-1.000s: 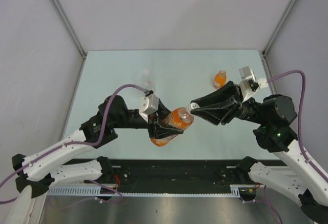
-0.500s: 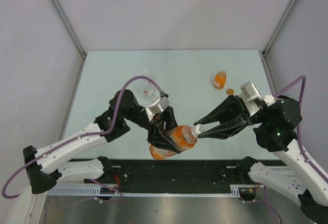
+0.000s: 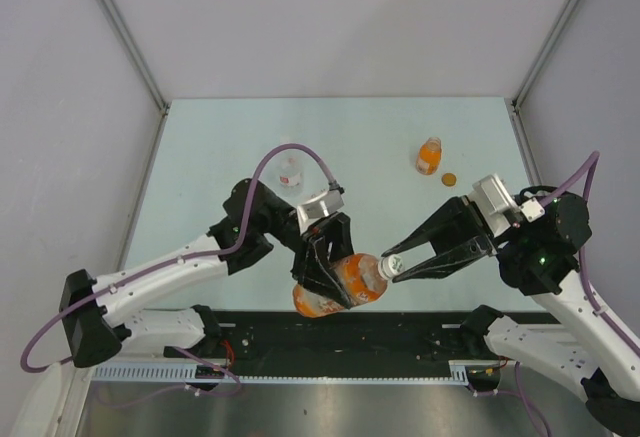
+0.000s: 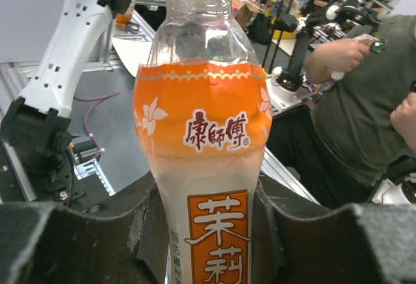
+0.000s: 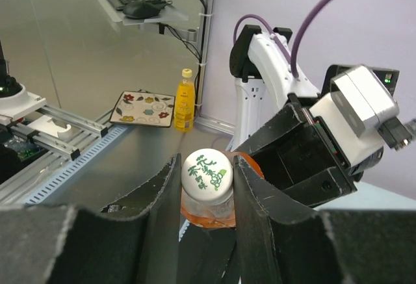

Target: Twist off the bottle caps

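- The tall bottle [image 3: 350, 279] was held off the table [image 3: 220, 137], over its near edge. It lay tilted, with its neck towards the right arm.
- In the left wrist view the tall bottle [image 4: 208, 167] carried an orange and pale label. Above the label the wall was see-through, and the fill level could not be told.
- The white cap [image 3: 385, 267] sat on the neck of the tall bottle. In the right wrist view the white cap [image 5: 207, 172] showed green print on top.
- The squat bottle [image 3: 429, 155] stood on the far right of the table and held orange liquid.
- The orange cap [image 3: 449, 179] lay on the table just beside the squat bottle, apart from it.
- The clear bottle [image 3: 290, 170] stood at the far left centre. Whether it was capped was too faint to tell.
- The left gripper [image 3: 325, 277] was clamped on the body of the tall bottle, with one finger on each side of the label. This was confirmed in the left wrist view [image 4: 208, 245].
- The right gripper [image 3: 392, 265] was closed on the white cap, and its fingers [image 5: 260, 199] pressed the cap's sides.
- The two grippers met nose to nose over the table's near edge. The left gripper [image 5: 312, 160] stood close behind the cap in the right wrist view.
- The squat bottle, orange cap and clear bottle lay well apart from both grippers.
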`<state>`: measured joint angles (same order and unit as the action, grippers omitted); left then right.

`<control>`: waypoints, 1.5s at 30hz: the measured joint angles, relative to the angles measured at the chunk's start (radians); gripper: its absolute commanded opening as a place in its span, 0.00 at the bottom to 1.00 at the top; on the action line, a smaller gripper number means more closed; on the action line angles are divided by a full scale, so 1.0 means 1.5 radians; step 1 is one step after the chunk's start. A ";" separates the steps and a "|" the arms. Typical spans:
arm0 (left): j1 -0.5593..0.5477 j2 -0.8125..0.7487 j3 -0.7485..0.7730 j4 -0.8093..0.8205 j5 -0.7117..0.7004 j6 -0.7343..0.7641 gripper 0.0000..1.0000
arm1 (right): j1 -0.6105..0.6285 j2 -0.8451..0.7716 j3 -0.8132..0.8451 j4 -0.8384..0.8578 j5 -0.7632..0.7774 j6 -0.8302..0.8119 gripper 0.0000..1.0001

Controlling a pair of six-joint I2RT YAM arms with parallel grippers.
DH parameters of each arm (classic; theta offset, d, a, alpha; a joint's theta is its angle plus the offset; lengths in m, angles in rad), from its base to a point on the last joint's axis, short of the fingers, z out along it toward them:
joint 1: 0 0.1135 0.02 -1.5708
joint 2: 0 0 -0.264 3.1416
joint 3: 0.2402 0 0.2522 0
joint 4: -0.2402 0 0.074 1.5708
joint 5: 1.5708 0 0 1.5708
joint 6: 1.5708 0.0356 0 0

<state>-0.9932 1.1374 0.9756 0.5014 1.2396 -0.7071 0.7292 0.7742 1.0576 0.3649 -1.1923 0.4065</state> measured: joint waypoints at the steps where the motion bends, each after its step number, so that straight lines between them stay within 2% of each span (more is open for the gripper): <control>1: -0.001 0.006 -0.004 0.026 0.005 -0.019 0.00 | 0.001 0.000 0.000 0.003 -0.004 0.000 0.00; 7: -0.001 0.037 -0.010 0.149 0.035 -0.117 0.00 | 0.005 0.000 0.003 0.017 -0.018 -0.004 0.00; 12: -0.002 0.043 -0.010 0.158 0.044 -0.129 0.00 | 0.007 -0.001 0.003 0.014 -0.023 -0.014 0.00; 13: -0.002 0.043 -0.009 0.146 0.044 -0.119 0.00 | 0.007 -0.001 0.004 0.010 -0.024 -0.016 0.08; 17: -0.001 0.032 0.009 0.028 0.032 -0.012 0.00 | -0.011 -0.005 0.003 -0.021 -0.026 -0.023 0.23; 18: -0.001 0.027 0.018 -0.014 0.023 0.018 0.00 | -0.019 -0.010 0.003 -0.030 -0.023 -0.026 0.34; 22: 0.000 0.008 0.042 -0.144 -0.016 0.120 0.00 | -0.040 -0.019 0.003 -0.053 -0.016 -0.028 0.53; 24: 0.003 0.000 0.051 -0.176 -0.036 0.160 0.00 | -0.050 -0.019 0.003 -0.078 -0.019 -0.025 0.59; 32: 0.007 -0.042 0.074 -0.245 -0.119 0.260 0.00 | -0.079 -0.018 0.003 -0.164 0.029 -0.029 0.67; 38: 0.007 -0.063 0.072 -0.293 -0.247 0.313 0.00 | -0.089 -0.020 0.006 -0.220 0.136 -0.041 0.74; 45: 0.007 -0.098 0.043 -0.311 -0.478 0.356 0.01 | -0.091 -0.018 0.020 -0.331 0.265 -0.088 0.75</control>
<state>-0.9821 0.9897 1.0397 0.0349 0.5228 -0.1738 0.5934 0.7479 1.0874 -0.1314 -0.7952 0.2745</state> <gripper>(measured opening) 0.450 0.752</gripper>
